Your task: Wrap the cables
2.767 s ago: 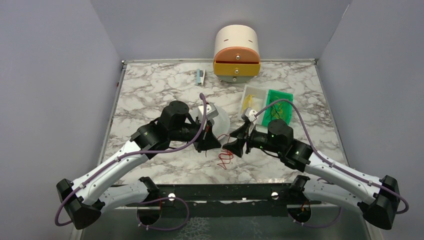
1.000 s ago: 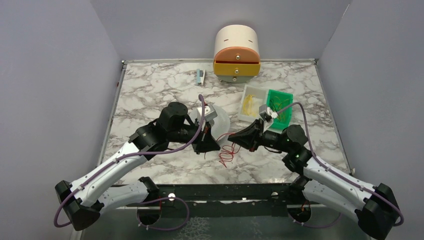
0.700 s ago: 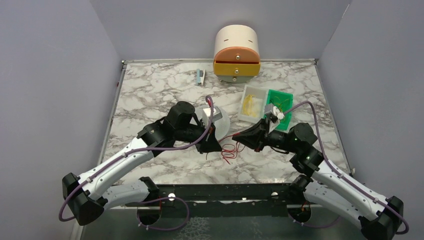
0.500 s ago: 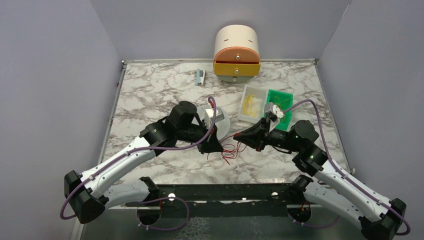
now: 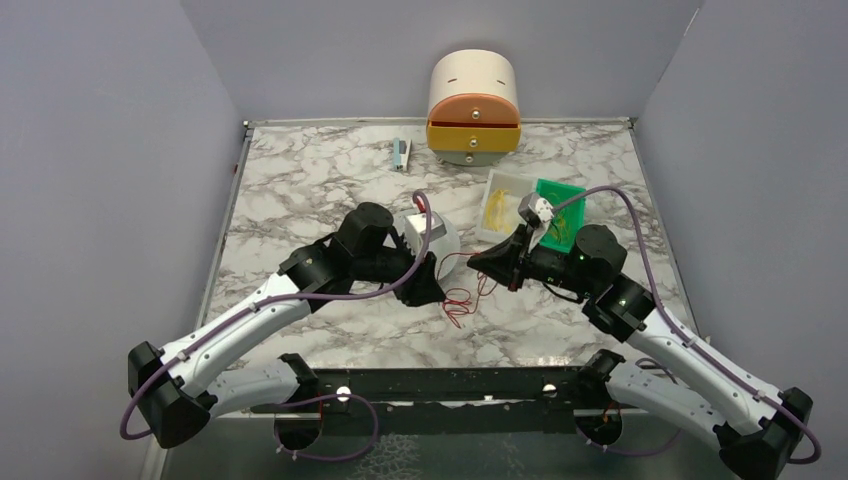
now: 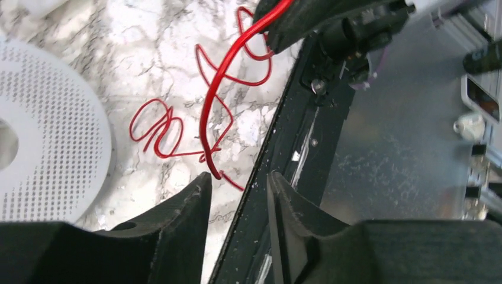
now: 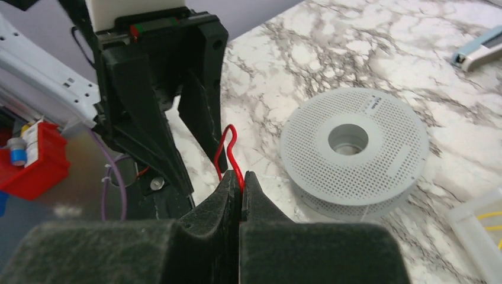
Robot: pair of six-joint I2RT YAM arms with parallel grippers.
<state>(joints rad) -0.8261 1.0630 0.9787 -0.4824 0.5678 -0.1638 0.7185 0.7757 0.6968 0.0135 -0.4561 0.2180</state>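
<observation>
On the marble table (image 5: 300, 180), the cables (image 6: 203, 127), one thin, curly red tangle, lie just beside the single grey spool (image 7: 354, 148). The right gripper (image 7: 241, 177) pinches a strand; the left gripper (image 6: 237, 183) stands parted nearby.

We find no text, number or brand that we can read. The grey spool (image 7: 314, 142) on the table carries a small label (image 7: 374, 104) near its rim, but its print is too small to make out.
</observation>
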